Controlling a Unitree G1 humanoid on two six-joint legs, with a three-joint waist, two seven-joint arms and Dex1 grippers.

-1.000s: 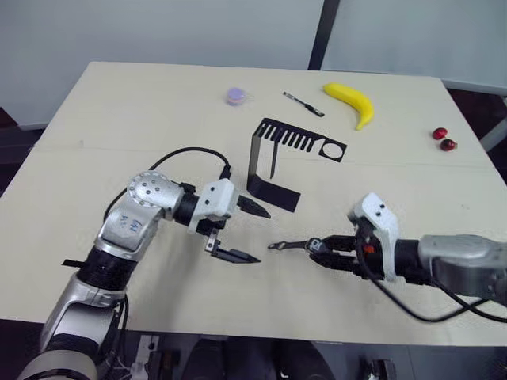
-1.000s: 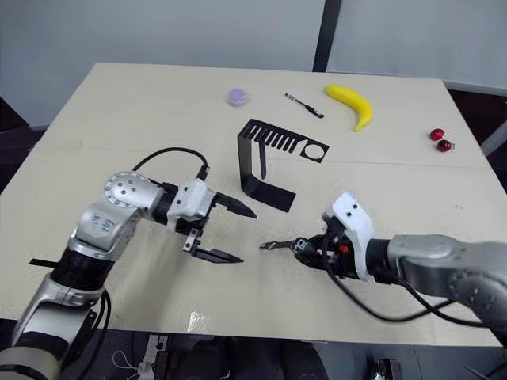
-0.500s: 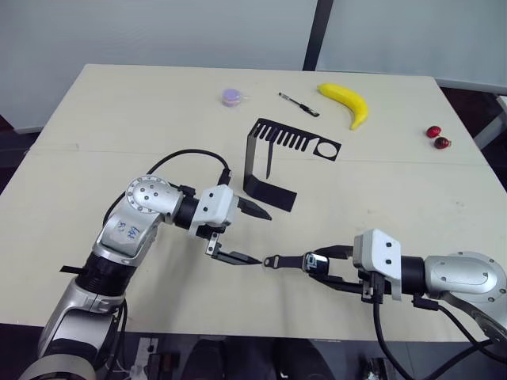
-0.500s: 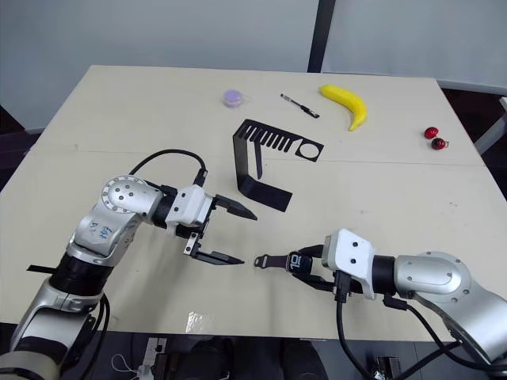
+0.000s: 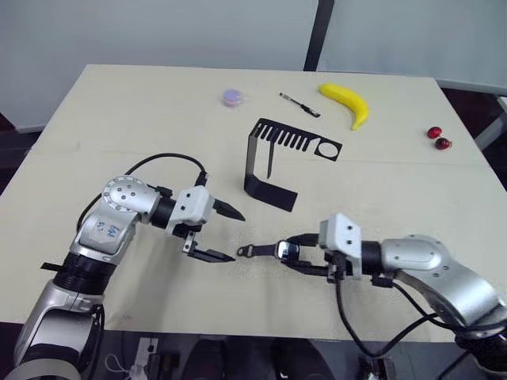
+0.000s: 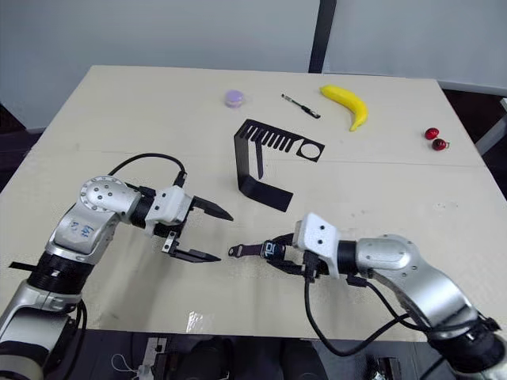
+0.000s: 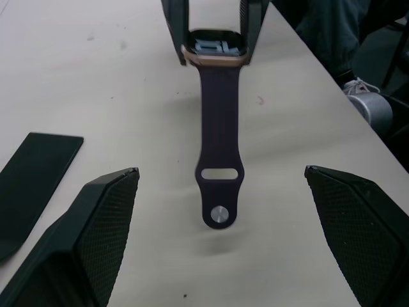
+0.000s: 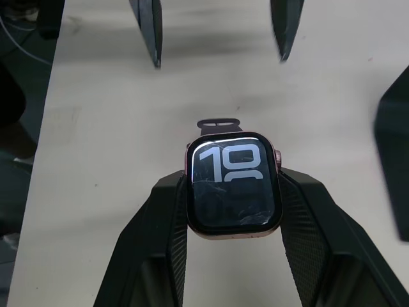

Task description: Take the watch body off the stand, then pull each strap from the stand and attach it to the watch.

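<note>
My right hand [image 8: 233,192] grips the watch body [image 8: 234,183], one strap [image 7: 219,125] attached; my left hand [image 5: 224,234], spread wide, must fetch the second

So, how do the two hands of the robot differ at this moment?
The left hand is open, its fingers spread wide and holding nothing; the right hand is shut on the watch body, gripping its two sides. The left hand points toward the free end of the strap, while the right hand holds the end with the screen. Both hang low over the table, facing each other, in front of the stand.
</note>
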